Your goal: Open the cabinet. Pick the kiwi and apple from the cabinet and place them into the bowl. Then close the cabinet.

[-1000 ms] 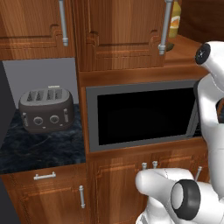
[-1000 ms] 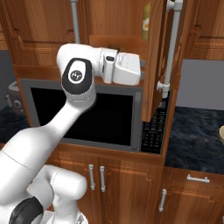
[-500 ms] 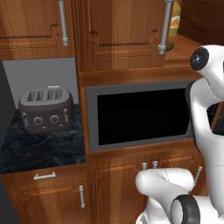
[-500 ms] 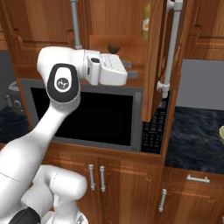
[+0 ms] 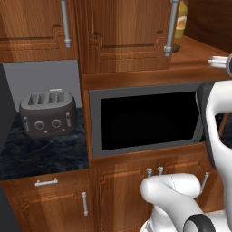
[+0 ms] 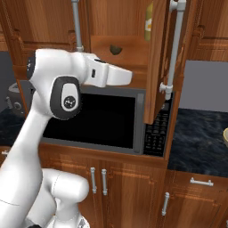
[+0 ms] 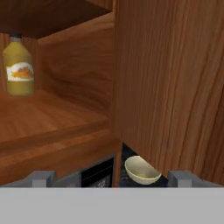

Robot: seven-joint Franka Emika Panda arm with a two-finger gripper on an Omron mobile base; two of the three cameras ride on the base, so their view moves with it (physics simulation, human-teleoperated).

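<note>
Now reaching into open cabinet, hand empty

Gripper (image 7: 112,178) sits low centre of the hand view, tips spread wide, nothing between them, touching nothing; ahead and upper left lies the cabinet (image 6: 129,49) shelf with a yellow bottle (image 7: 18,65) at the back; swung-open door (image 7: 170,83) fills the right; bowl (image 7: 142,170) shows below the door edge, lower centre. In the right base view a dark kiwi (image 6: 115,49) rests on the shelf, top centre, above and beyond the hand; apple not made out; next move likely up and inward toward the kiwi.
</note>
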